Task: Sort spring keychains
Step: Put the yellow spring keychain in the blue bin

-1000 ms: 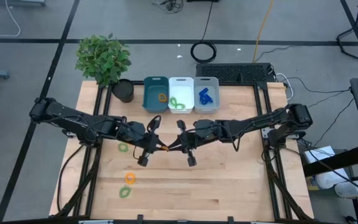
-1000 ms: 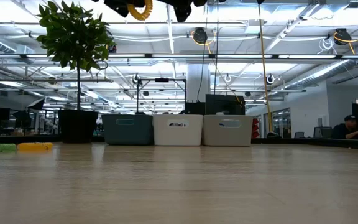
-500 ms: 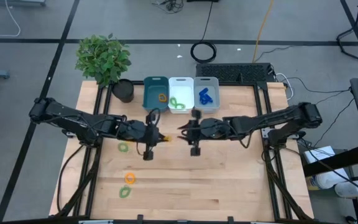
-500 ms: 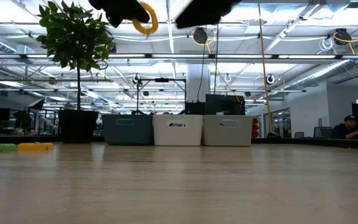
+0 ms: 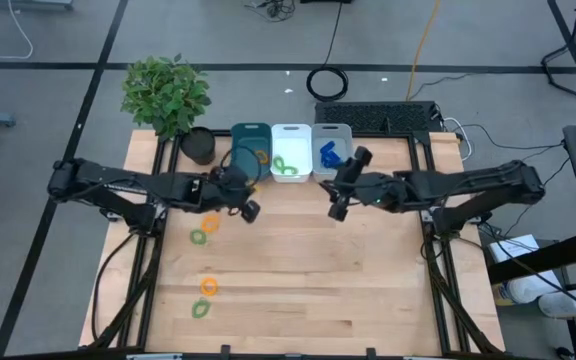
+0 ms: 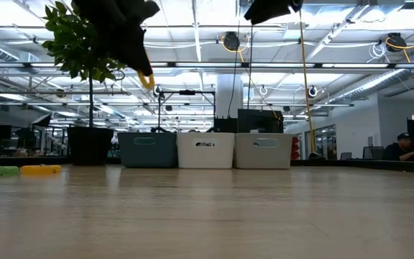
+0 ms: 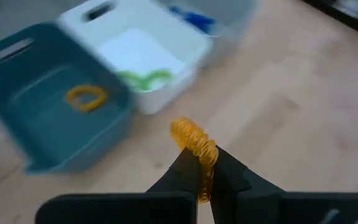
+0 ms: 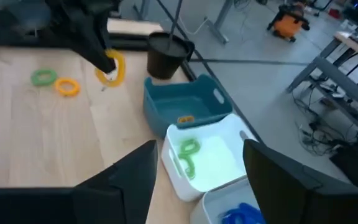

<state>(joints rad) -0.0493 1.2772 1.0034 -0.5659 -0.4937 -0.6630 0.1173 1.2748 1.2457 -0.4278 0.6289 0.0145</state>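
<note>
My left gripper (image 7: 205, 167) hangs above the table in front of the teal bin (image 5: 251, 150), shut on an orange spring keychain (image 7: 194, 142); the right wrist view shows the same keychain (image 8: 114, 65). My right gripper (image 5: 342, 196) stands open and clear in front of the grey bin (image 5: 332, 150), nothing between its fingers. The teal bin holds an orange keychain (image 7: 87, 98), the white bin (image 5: 290, 150) a green one (image 7: 145, 78), and the grey bin blue ones (image 5: 328, 152). Loose on the table lie a green (image 5: 200, 237) and an orange (image 5: 211, 222) keychain, and farther toward the near edge an orange (image 5: 208, 286) and a green one (image 5: 200, 309). My left gripper pinches one end of the orange coil (image 7: 205, 177) between its two fingers. The fingers slant down toward the bins. The rest of the coil sticks out past the fingertips in a curve, lifted clear of the table.
A potted plant (image 5: 168, 95) and a black pot (image 5: 198, 146) stand at the far left corner beside the bins. A black cable coil (image 5: 328, 82) lies on the floor beyond the table. Bare wood spreads over the table's right and near parts.
Both grippers met at the orange keychain above the table's middle. My right gripper has opened, let go and drawn back up toward the right and far side. My left gripper has rolled and carried the keychain toward the teal bin.
</note>
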